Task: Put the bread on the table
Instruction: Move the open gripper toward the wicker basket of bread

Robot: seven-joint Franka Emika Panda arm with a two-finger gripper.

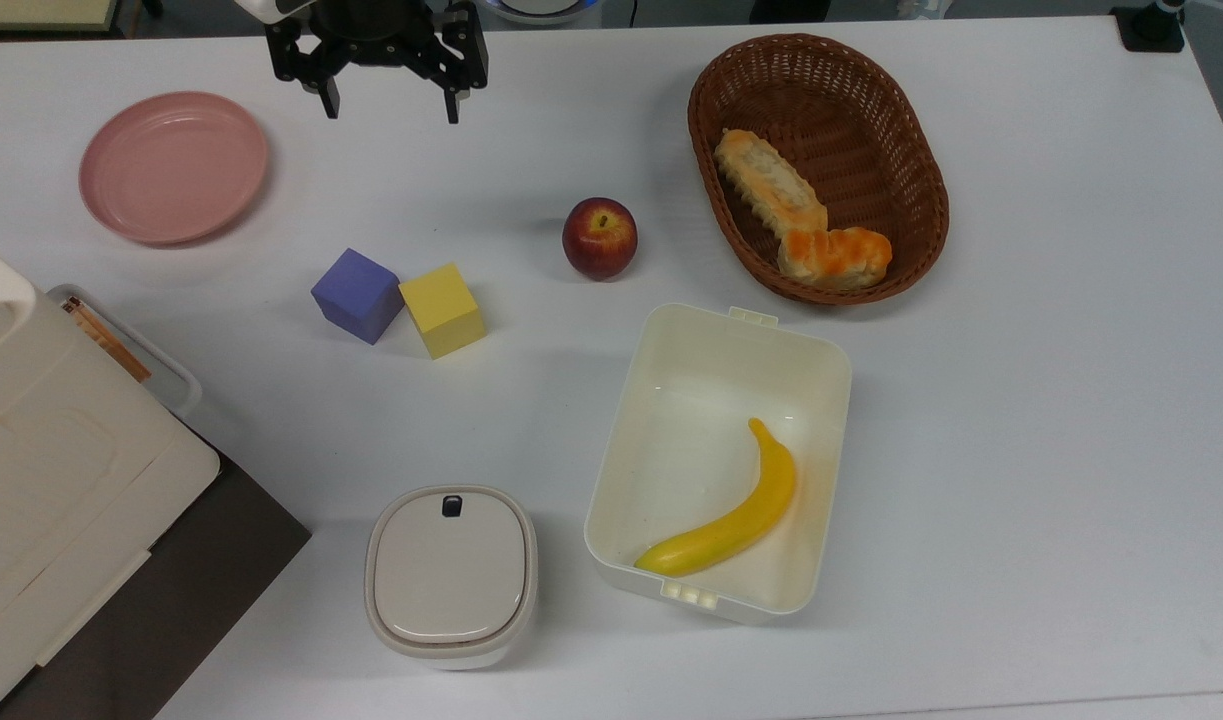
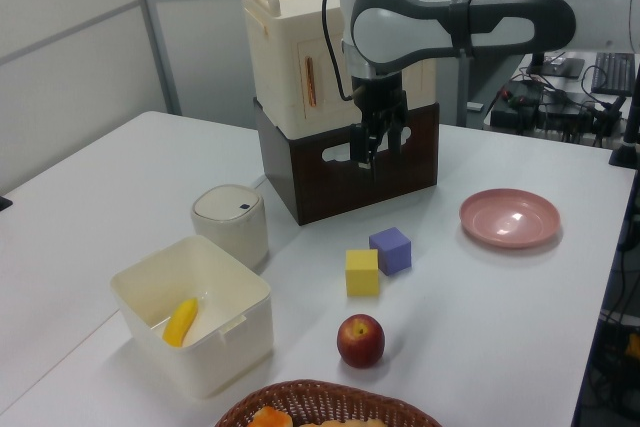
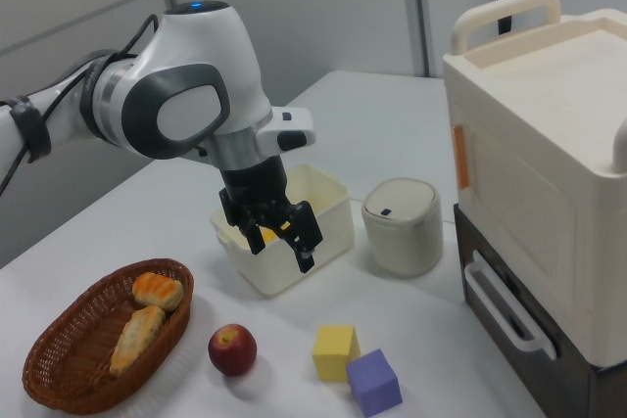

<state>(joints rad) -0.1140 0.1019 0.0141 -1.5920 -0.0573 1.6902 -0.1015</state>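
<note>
gripper (image 1: 389,108) spread, holding nothing, hanging above the table (image 1: 1051,400) near the pink plate (image 1: 174,166) | bread (image 1: 837,256) lies in the brown wicker basket (image 1: 906,130), touching the longer pale loaf (image 1: 768,182) | apple (image 1: 599,237) sits between basket and yellow cube (image 1: 443,310)

The table (image 1: 1021,420) is smooth and matt white; the basket (image 1: 911,150) is woven brown wicker; the bread (image 1: 836,256) has an orange glaze and ridges; the tub (image 1: 821,480) is cream plastic, faintly glossy; the plate (image 1: 174,166) is smooth pink; the apple (image 1: 599,237) shines.
</note>
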